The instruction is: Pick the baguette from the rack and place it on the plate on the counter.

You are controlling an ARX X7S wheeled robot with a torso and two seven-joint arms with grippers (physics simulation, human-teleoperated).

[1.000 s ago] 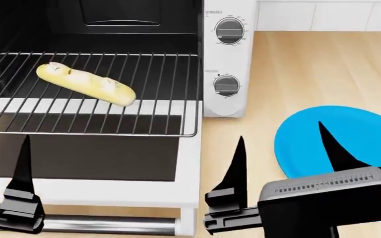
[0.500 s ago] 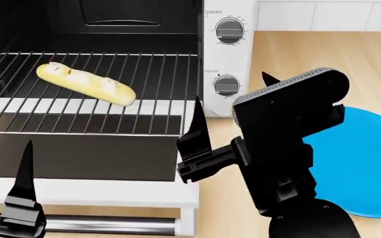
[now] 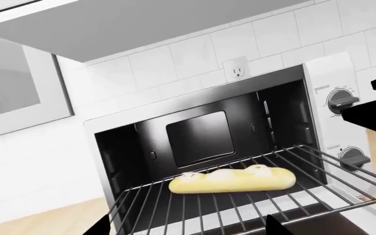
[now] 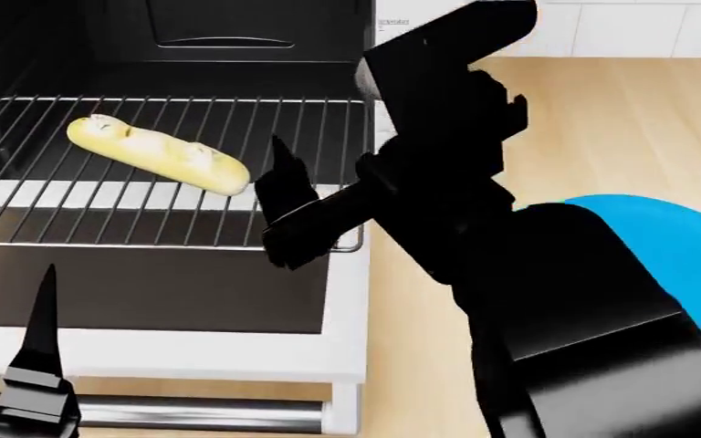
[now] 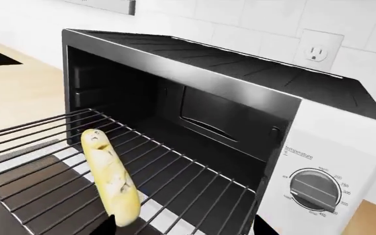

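The pale-yellow baguette (image 4: 156,153) lies on the left part of the dark wire rack (image 4: 289,137), which is pulled out of the toaster oven. It also shows in the left wrist view (image 3: 234,179) and the right wrist view (image 5: 113,178). My right gripper (image 5: 186,230) is open and empty, just right of the baguette's near end; one of its fingers (image 4: 284,178) stands over the rack's right front. My left gripper (image 3: 188,230) is open and empty, low in front of the oven door. The blue plate (image 4: 679,246) lies on the beige counter (image 4: 619,119), partly hidden by my right arm.
The white toaster oven (image 5: 325,142) has its door (image 4: 143,292) folded down in front of the rack. Its knobs (image 5: 315,188) are on the right side. A tiled wall with an outlet (image 3: 237,68) stands behind.
My right arm has risen from the front near the plate and swung left and forward to the rack's right front, now covering the oven knobs. The left gripper and baguette have stayed put.
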